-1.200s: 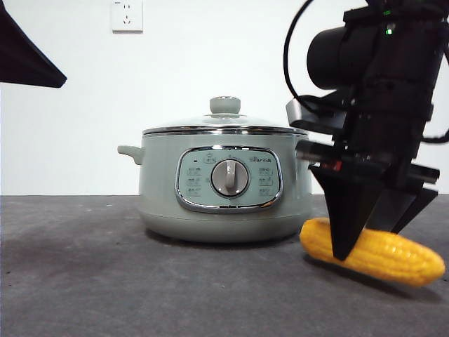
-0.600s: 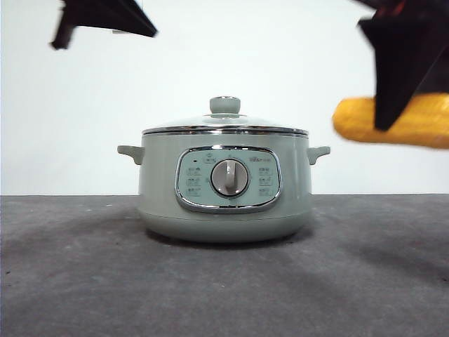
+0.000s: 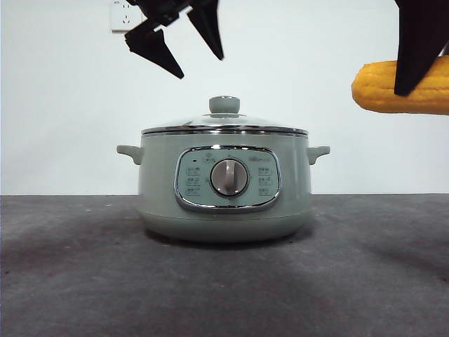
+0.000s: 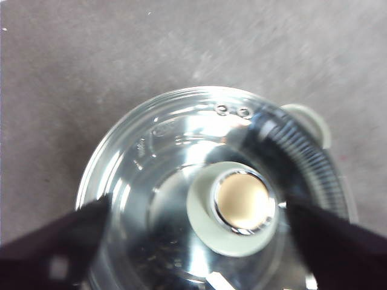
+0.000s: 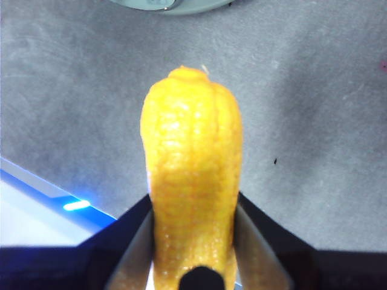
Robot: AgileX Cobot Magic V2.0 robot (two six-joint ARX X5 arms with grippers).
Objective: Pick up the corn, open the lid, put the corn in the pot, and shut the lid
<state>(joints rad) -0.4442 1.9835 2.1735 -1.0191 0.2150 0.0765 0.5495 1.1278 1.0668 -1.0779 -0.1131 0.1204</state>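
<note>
- Our right gripper pinches the corn between both jaws, high at the right of the scene, well above the table and clear of the pot's rim.
- Our left gripper hangs with its jaws spread, above the lid and a little left of the knob, touching nothing.
- In the left wrist view, the knob lies between the spread jaws.
- The lid sits closed on the pot, which stands mid-table, dial facing near.
</note>
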